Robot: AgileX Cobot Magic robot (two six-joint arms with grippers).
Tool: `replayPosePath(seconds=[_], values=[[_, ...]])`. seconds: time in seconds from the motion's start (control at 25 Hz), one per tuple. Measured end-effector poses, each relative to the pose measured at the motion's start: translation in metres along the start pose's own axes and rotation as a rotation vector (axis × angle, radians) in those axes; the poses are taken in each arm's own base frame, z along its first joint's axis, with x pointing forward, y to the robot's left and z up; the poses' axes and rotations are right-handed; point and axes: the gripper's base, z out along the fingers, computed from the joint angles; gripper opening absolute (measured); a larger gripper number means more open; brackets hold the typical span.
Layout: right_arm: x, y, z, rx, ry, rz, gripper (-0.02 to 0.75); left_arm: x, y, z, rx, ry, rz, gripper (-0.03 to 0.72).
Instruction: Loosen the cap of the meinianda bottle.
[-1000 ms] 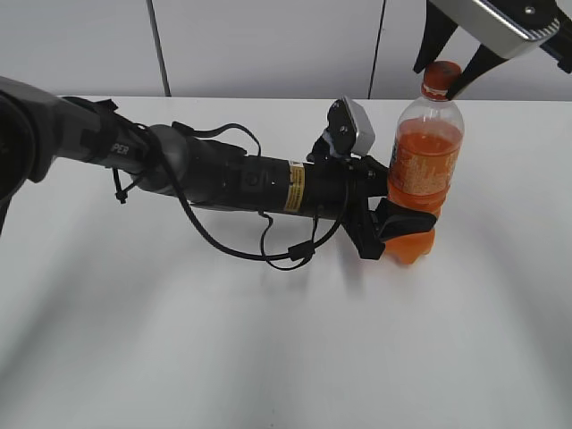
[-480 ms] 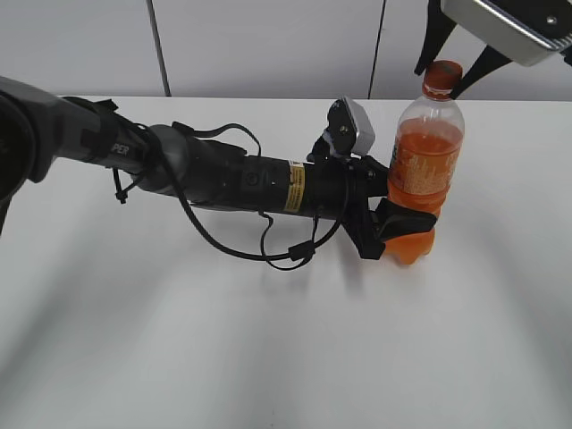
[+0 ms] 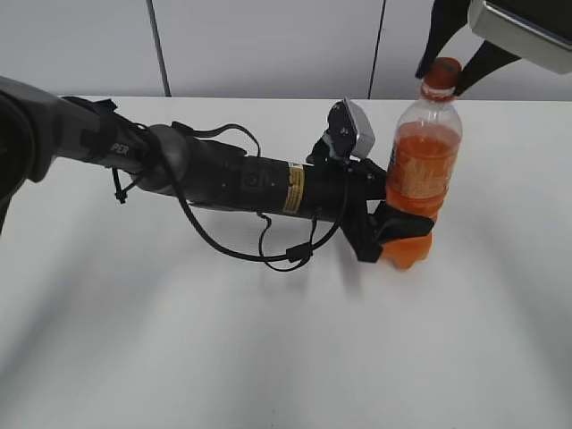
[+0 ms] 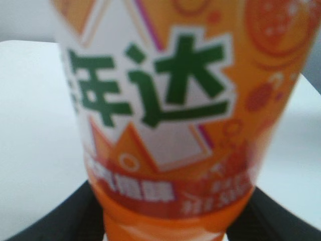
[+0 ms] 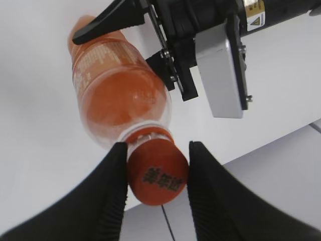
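The meinianda bottle (image 3: 423,170) stands upright on the white table (image 3: 268,349), with orange drink and an orange label. My left gripper (image 3: 398,234) is shut on its narrow lower body. In the left wrist view its label (image 4: 175,100) fills the frame, with my left gripper (image 4: 170,223) clasping it from both sides. The orange cap (image 3: 441,76) sits between the black fingers of my right gripper (image 3: 438,82), which comes down from the top right. In the right wrist view my right gripper (image 5: 156,148) touches the cap (image 5: 158,173) on both sides, above the bottle (image 5: 120,95).
My left arm (image 3: 223,174) lies low across the table from the left, with loose cables (image 3: 286,255) and its wrist camera (image 3: 353,125) beside the bottle. A grey wall with panel seams (image 3: 159,45) stands behind the table's far edge.
My right gripper's camera housing has shifted to the right while its fingers stay round the cap. The bottle has shifted very slightly left. My left arm holds still.
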Motion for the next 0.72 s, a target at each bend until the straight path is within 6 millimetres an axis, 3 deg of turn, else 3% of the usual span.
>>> replayPosePath(seconds=[0.24,0.44,0.6,0.72], values=[[0.0,-0.003,-0.014,0.04,0.046,-0.167,0.272,0.007,0.0,0.0,0.001,0.051,0.015,0.401],[0.001,-0.001,-0.014,0.016,0.062,-0.196,0.272,0.007,0.0,0.0,0.001,0.051,0.015,0.401],[0.003,0.002,-0.014,-0.015,0.083,-0.115,0.272,0.007,0.0,0.0,0.001,0.051,0.015,0.401],[0.008,0.008,-0.015,-0.075,0.142,0.069,0.272,0.007,0.0,0.0,0.001,0.051,0.014,0.401]])
